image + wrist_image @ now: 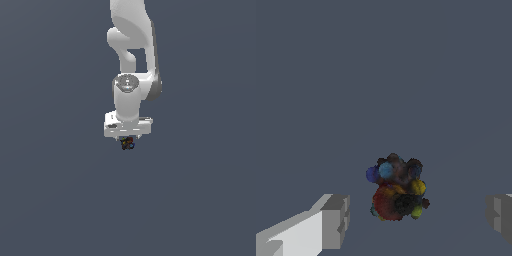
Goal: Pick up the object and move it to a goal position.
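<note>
The object [397, 188] is lying on the surface [381, 75], sitting between the fingers [335, 221], which are standing wide apart and not touching it. The gripper [127, 142] is hovering directly over it; grasping, lifting and carrying are all remaining.

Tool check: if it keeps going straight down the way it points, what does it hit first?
Most likely the object: it sits between the open tool's fingers, touching neither, though its depth is unclear.
</note>
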Robot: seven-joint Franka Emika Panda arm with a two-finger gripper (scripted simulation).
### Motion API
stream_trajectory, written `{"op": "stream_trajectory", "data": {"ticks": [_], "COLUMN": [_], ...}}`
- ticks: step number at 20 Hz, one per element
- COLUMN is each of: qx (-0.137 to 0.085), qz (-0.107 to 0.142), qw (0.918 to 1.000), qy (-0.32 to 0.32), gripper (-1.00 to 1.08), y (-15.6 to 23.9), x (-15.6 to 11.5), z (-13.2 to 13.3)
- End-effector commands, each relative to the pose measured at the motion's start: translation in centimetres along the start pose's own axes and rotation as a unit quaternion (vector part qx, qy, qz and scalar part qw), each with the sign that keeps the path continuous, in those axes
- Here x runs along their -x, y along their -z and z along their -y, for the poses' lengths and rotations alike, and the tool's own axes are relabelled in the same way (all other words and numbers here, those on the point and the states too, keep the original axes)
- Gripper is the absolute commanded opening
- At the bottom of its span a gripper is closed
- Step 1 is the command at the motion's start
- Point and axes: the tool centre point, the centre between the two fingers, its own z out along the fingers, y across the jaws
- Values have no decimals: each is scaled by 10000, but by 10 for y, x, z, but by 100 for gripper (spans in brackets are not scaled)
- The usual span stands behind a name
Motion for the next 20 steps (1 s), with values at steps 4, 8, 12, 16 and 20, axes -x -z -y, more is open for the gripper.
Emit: {"op": "stream_trajectory", "data": {"ticks": [4, 8, 12, 16, 20], "qx": [1, 0, -1, -1, -1], "qz": [18, 24, 29, 29, 27], "qw": [9998, 9996, 9997, 9997, 9996], "qy": [200, 264, 259, 259, 265], "gripper": [100, 100, 100, 100, 100], "y": [-20, -27, -27, -35, -54], "x": [20, 27, 27, 27, 28], "z": [1, 2, 2, 2, 2]}}
